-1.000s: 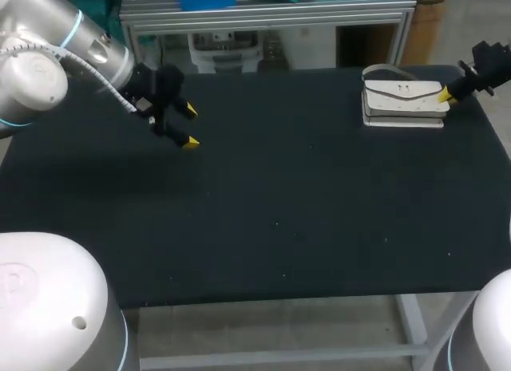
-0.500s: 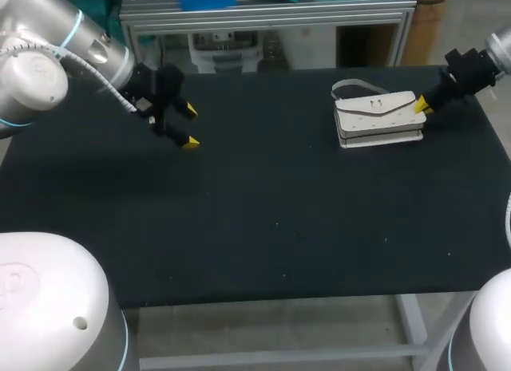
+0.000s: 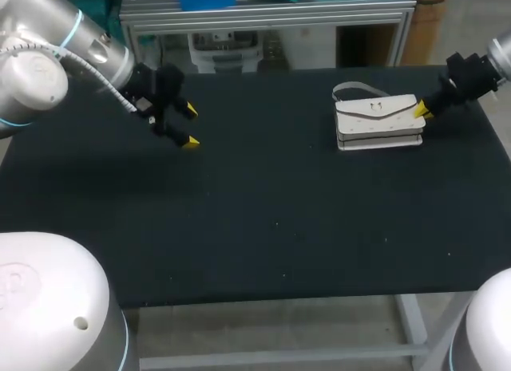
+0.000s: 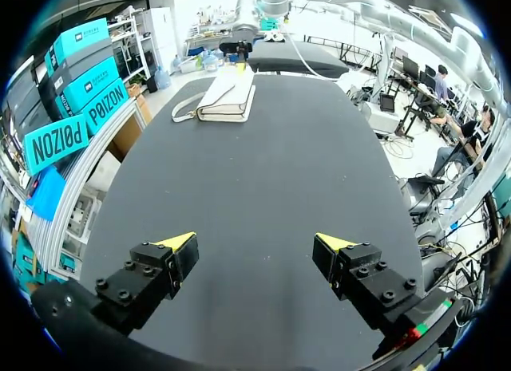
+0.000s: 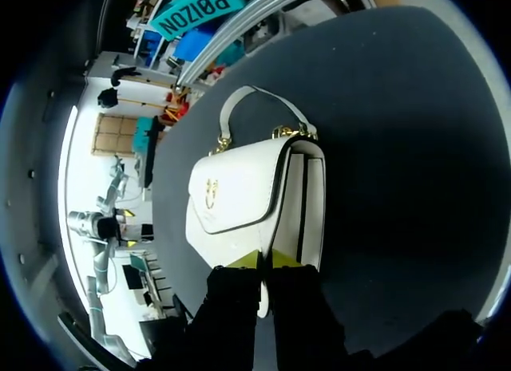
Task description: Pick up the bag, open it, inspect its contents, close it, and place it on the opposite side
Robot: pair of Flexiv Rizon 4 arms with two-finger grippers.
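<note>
The bag is cream-white with gold fittings; the tabletop is plain matte black; left claw and right claw are black, yellow-tipped.

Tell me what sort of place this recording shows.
Most likely a robotics lab workbench: a black table, two robot arms with a yellow-tipped left gripper and right gripper over it, and a single white handbag set out, apparently as a test prop.

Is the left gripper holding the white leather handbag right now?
No, the left gripper is open and empty; the handbag lies far ahead of it.
</note>
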